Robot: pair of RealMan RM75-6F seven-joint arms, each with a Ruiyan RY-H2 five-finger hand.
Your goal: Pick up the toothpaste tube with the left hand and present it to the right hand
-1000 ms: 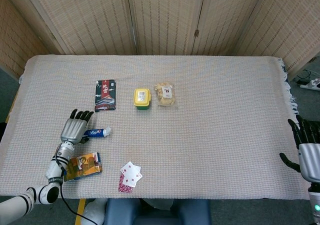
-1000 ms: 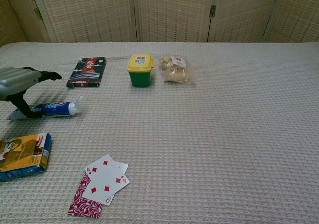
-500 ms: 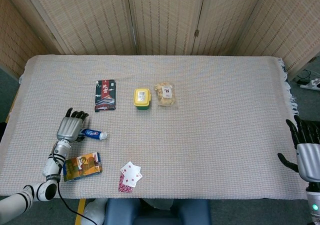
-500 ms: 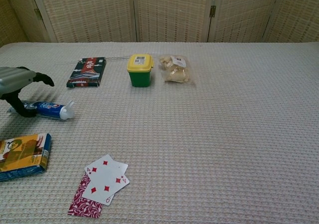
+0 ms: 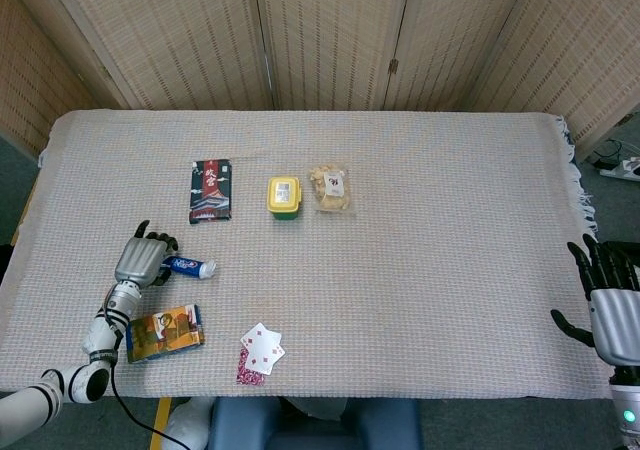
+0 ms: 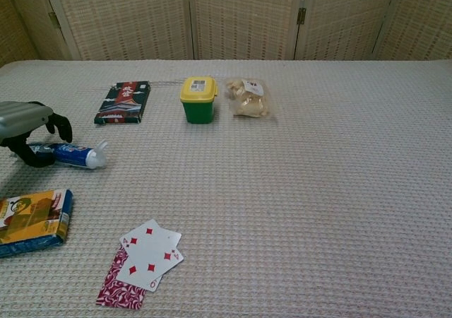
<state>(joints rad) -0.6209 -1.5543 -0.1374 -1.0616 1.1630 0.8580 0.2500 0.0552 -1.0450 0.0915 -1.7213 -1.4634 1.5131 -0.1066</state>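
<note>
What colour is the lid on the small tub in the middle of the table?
Yellow, over a green tub; the chest view shows it best.

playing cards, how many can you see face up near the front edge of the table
2 face-up playing cards, overlapping, near the table's front edge, right of the orange and blue box. They lie on a red-backed card; more could be hidden underneath.

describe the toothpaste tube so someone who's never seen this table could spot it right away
On the cloth-covered table, look toward the robot's left edge, where the left hand curls over one end of a small object. That is the toothpaste tube: blue and white, lying flat, its white cap pointing toward the table's middle. The orange-and-blue box nearer the front edge is flat and rectangular; the tube is slim and rounded.
</note>
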